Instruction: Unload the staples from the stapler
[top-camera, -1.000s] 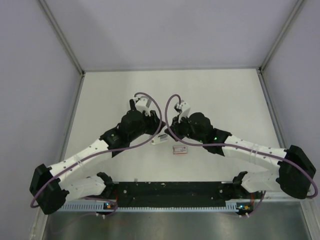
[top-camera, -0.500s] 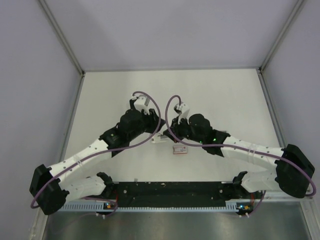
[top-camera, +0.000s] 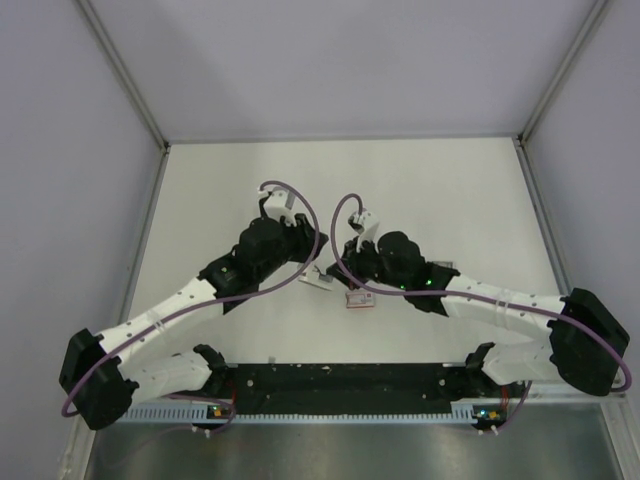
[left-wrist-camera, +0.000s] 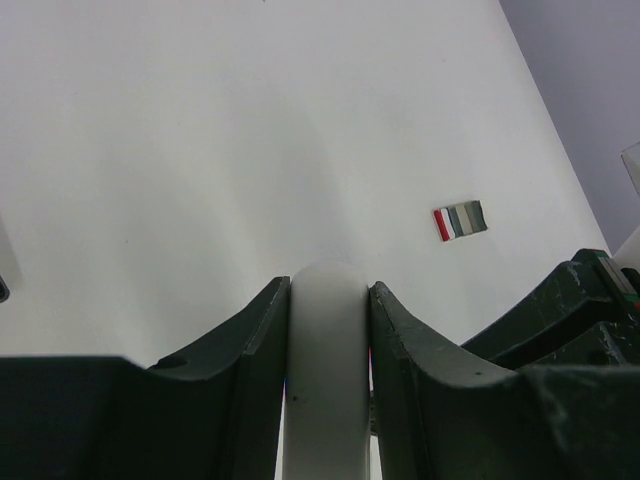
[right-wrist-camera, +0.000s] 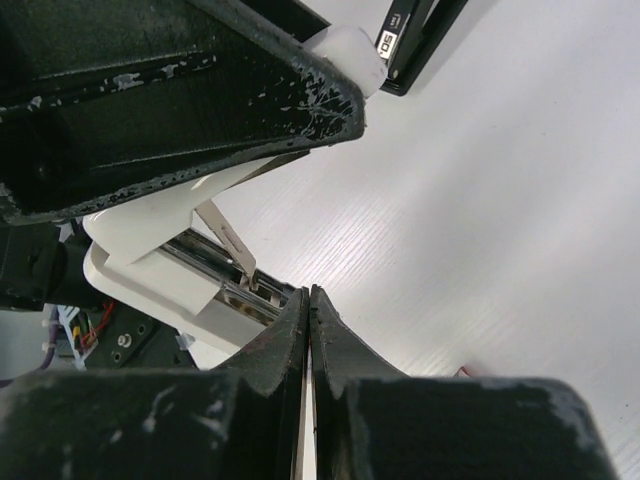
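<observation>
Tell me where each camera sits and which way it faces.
Top: above and behind the bases, looking down on the table; left arm and right arm show whole.
Left wrist: looks along its fingers, clamped on the white stapler; small box beyond.
Right wrist: looks past its shut fingers at the stapler's open metal channel.
Shared: stapler in all three.

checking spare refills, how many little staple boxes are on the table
1. The red-and-white box lies on the table near its middle, close by the right arm; another could be hidden under that arm or the left arm.
</observation>
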